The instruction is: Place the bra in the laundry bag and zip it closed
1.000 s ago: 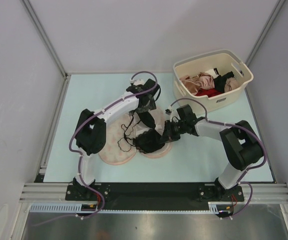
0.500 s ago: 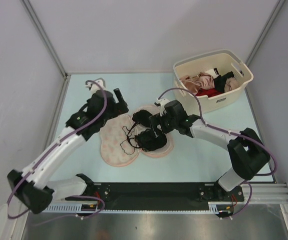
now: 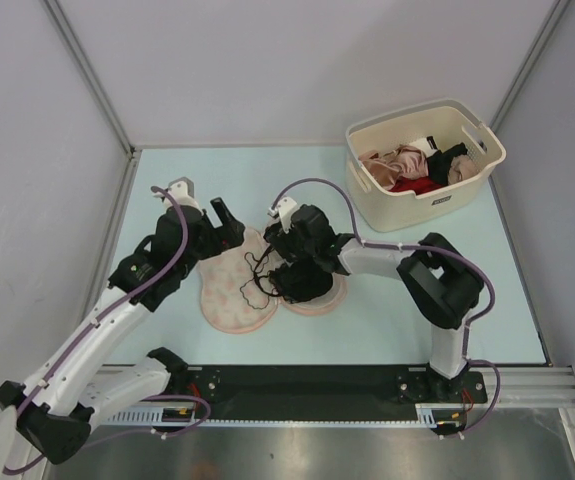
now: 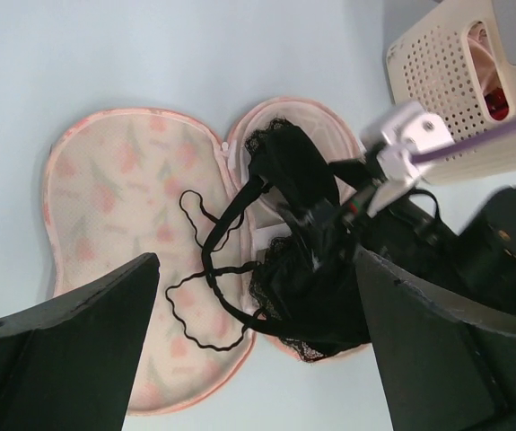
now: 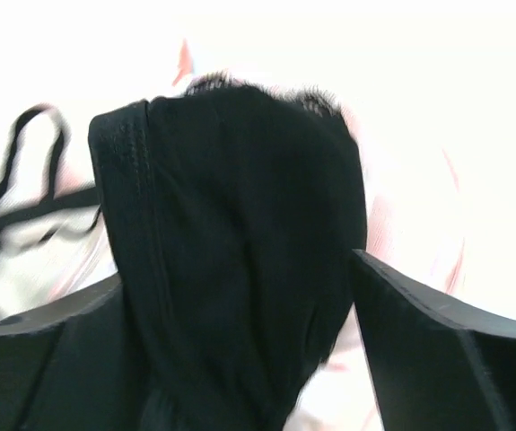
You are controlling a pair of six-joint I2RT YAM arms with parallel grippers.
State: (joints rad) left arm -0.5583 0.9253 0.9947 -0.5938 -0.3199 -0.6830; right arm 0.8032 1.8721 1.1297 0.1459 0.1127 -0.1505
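The laundry bag (image 3: 229,300) lies open flat on the table, its pale inner side up, both lobes showing (image 4: 114,251). The black lacy bra (image 3: 299,282) rests on the right lobe, and its thin straps (image 4: 205,269) trail over the left lobe. My right gripper (image 3: 285,250) is low over the bra's far cup (image 5: 240,233), open, with the cup between its fingers (image 5: 446,359). My left gripper (image 3: 229,228) hovers open at the bag's far left, holding nothing (image 4: 258,359).
A cream plastic basket (image 3: 467,185) with pink, red and black garments stands at the back right (image 4: 437,99). The right arm's elbow (image 3: 442,285) lies right of the bag. Grey walls enclose the pale table (image 3: 417,330).
My left gripper has pulled back from above the bag to its left side. My right gripper has slid left across the bra to its far cup and opened its jaws.
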